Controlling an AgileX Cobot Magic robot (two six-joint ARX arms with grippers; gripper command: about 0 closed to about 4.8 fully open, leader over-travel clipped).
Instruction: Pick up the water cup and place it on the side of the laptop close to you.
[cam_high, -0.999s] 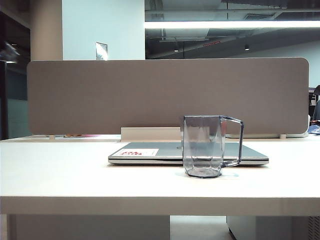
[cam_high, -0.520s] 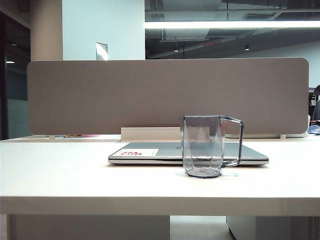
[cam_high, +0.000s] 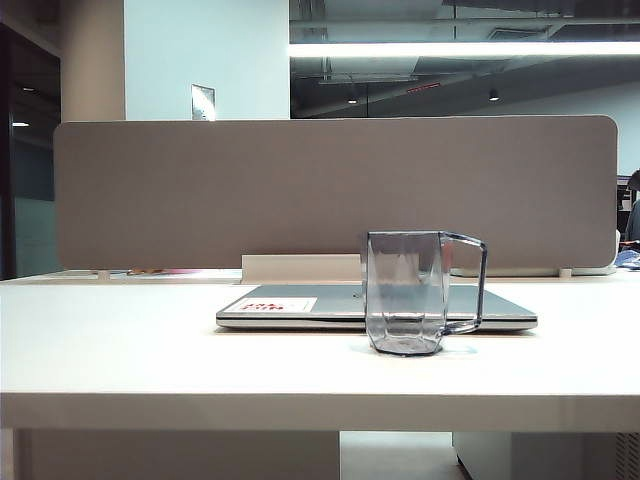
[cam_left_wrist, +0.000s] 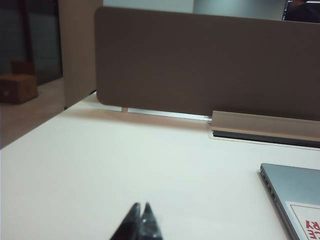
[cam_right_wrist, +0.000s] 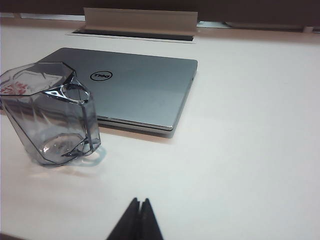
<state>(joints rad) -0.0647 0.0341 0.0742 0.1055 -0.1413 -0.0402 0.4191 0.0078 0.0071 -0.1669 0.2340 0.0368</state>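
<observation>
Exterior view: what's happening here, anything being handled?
Nothing is held. The clear grey-tinted faceted plastic water cup stands upright on the white table, just in front of the closed slim silver-grey laptop, on the near side. Neither arm shows in the exterior view. The left gripper is shut and empty over bare table beside the laptop's stickered corner; the right gripper is shut and empty, short of the cup.

The water cup (cam_high: 405, 292) is clear, grey-tinted plastic, glossy and faceted. The laptop (cam_high: 330, 305) has a smooth, matt silver-grey metal-looking lid with a paper-like white-and-red sticker (cam_high: 277, 305). The surface (cam_high: 150, 350) is smooth, pale and matt. The partition (cam_high: 300, 190) looks cloth-covered.
</observation>
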